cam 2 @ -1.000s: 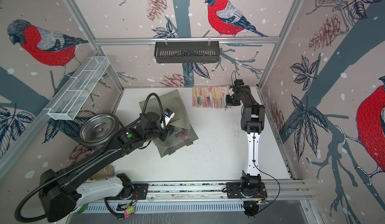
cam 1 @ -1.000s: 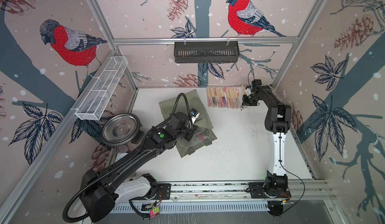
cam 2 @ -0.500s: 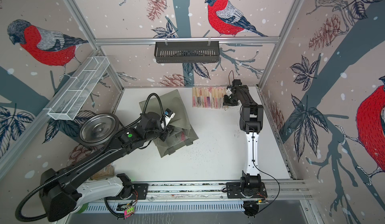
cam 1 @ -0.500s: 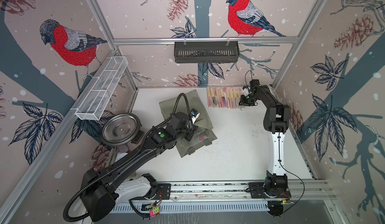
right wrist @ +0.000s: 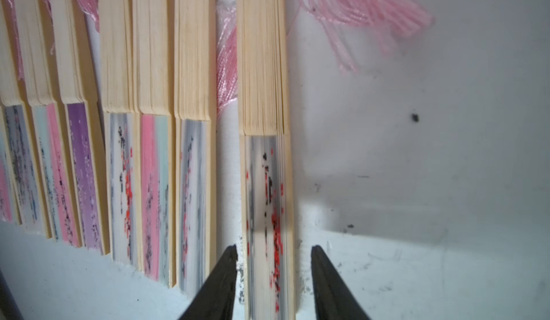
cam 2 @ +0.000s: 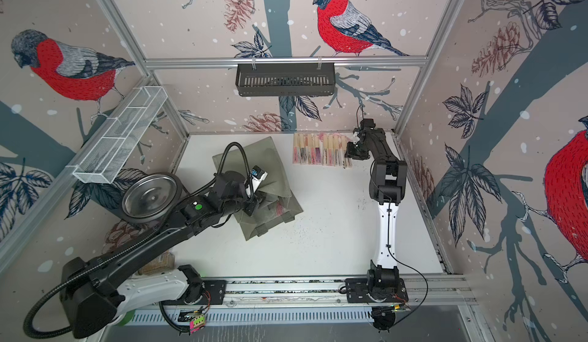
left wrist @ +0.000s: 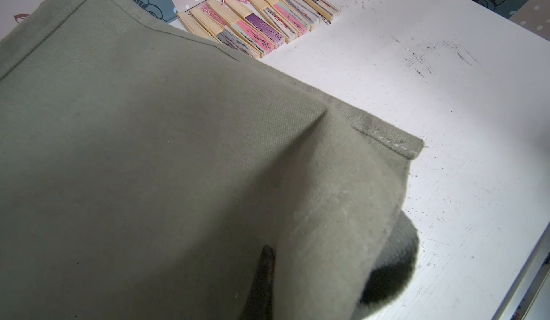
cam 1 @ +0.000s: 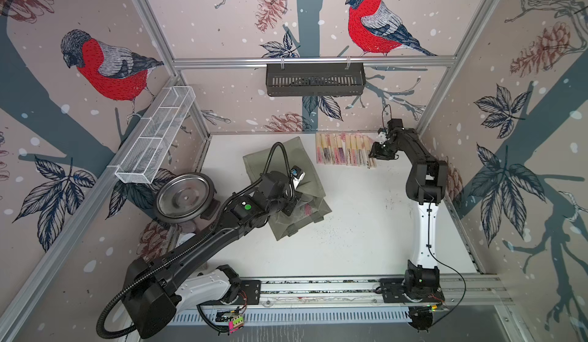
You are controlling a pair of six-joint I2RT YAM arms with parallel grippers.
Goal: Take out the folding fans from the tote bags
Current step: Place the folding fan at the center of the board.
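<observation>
the right pincer [right wrist: 273, 248] stands part open just above the table [cam 1: 350, 229], its two black fingers [right wrist: 221, 276] straddling the end fan [right wrist: 265, 125] with a sliver of white table showing on either side, so it grips nothing. that fan lies flat between the jaws, its bamboo slats pointing away from the pincer and its grey cloth with red and black flecks nearest the tips. its pink tassel [right wrist: 372, 15] is splayed out beyond the slats, off to the pincer's outer side. the rest of the folding fans [cam 1: 340, 149] lie in a tight row just beside the pincer, on the side toward the other arm, all parallel to the end one; a narrow gap parts it from its nearest neighbour

the left pincer [cam 1: 291, 206] is closed and sunk in the mouth of the olive tote bag [cam 1: 286, 152], well apart from the right pincer. in its wrist view the cloth rises like a tent toward the pincer, which looks to have a fold of it nipped, though the tips are mostly hidden. the bag lies slumped on the table beneath and around this pincer
</observation>
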